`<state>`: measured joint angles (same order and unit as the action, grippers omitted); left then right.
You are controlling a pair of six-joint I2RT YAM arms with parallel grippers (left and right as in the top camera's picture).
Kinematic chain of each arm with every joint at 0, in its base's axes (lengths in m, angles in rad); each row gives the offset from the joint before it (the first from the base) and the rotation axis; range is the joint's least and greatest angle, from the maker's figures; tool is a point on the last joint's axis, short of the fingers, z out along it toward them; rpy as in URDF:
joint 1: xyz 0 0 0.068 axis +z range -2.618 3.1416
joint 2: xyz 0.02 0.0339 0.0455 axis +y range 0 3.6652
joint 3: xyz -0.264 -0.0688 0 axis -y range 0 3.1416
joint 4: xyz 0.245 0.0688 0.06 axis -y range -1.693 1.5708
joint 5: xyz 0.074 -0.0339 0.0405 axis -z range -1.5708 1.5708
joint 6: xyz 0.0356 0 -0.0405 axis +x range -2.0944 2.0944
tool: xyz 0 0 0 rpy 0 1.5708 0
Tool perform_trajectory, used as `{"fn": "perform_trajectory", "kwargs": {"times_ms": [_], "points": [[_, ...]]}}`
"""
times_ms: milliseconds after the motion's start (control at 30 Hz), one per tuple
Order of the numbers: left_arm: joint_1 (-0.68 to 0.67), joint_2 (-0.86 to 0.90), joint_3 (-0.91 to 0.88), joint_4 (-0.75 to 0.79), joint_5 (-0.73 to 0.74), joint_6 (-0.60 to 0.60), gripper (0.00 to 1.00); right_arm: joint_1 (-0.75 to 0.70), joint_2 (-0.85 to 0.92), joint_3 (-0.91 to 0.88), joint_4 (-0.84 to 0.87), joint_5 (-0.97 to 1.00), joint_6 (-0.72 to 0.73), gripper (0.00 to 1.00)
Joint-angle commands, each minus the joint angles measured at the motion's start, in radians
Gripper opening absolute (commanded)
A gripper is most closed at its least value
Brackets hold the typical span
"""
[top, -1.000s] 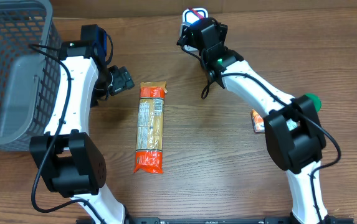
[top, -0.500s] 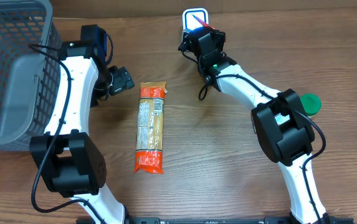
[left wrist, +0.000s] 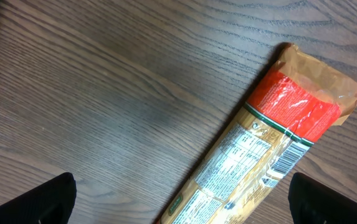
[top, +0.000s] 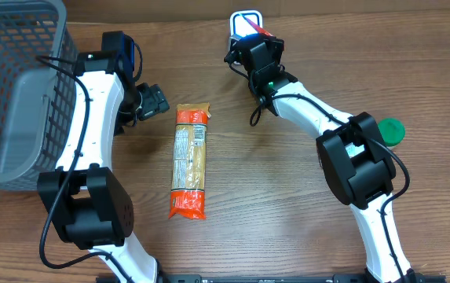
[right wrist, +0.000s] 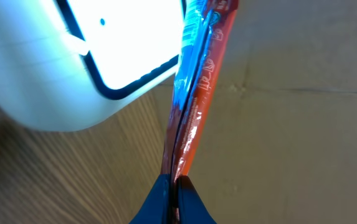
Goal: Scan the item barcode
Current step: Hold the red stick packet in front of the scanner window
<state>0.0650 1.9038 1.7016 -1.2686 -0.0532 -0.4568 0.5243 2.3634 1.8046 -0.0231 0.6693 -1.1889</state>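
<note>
Right arm has swung inward and lowered its hand over the last second. Its elbow now sits further left and covers the small orange pack that showed beside it earlier. Green lid (top: 391,130) shows more fully, right side of table (top: 287,220). No change seen over the last half second.

Right pincer (top: 254,43): at the far edge of the table, just short of the scanner (top: 243,19). Fingers together, clamped on the lower edge of a red sachet (top: 261,31).
- Wrist view: sachet (right wrist: 194,93) seen edge-on and thin, red-orange on one face, blue print on the other. It rises from the fingertips along the right edge of the scanner's (right wrist: 60,99) bright white window.
- Overhead: sachet tip overlaps the scanner's upper part.
- Contact between sachet and scanner: cannot tell. Barcode not legible.

Left pincer (top: 155,101): fingers wide apart, holding nothing, above the table just left of the top end of the spaghetti packet (top: 189,161).
- Wrist view: both dark fingertips sit at the lower corners of the frame. The packet's (left wrist: 271,149) orange-red end and printed label run diagonally between them.

Spaghetti packet: flat on mid-table, long axis roughly front to back, orange at both ends, label up. Well apart from the scanner.

Grey basket (top: 5,94): left edge of table, beside the left arm.
</note>
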Motion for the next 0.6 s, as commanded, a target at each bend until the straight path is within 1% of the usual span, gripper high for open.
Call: {"fn": "perform_trajectory", "kwargs": {"times_ms": [0,200,300,400,467,567], "points": [[-0.007,-0.019,0.002,-0.002,-0.002,0.008,1.0,-0.003,0.011,0.015,0.016,0.014,0.01,0.03],[-0.007,-0.019,0.002,-0.002,-0.002,0.007,1.0,-0.003,0.011,0.015,0.014,0.011,0.018,0.03],[-0.007,-0.019,0.002,-0.002,-0.002,0.008,1.0,-0.003,0.01,0.015,0.016,0.013,0.121,0.04],[-0.008,-0.019,0.002,-0.002,-0.002,0.008,1.0,-0.002,-0.014,0.016,0.01,0.067,0.277,0.03],[-0.007,-0.019,0.002,-0.002,-0.002,0.007,1.0,0.0,-0.05,0.016,-0.035,0.05,0.335,0.03],[-0.007,-0.019,0.002,-0.002,-0.002,0.008,1.0,0.002,-0.137,0.016,-0.145,-0.032,0.424,0.04]]}}
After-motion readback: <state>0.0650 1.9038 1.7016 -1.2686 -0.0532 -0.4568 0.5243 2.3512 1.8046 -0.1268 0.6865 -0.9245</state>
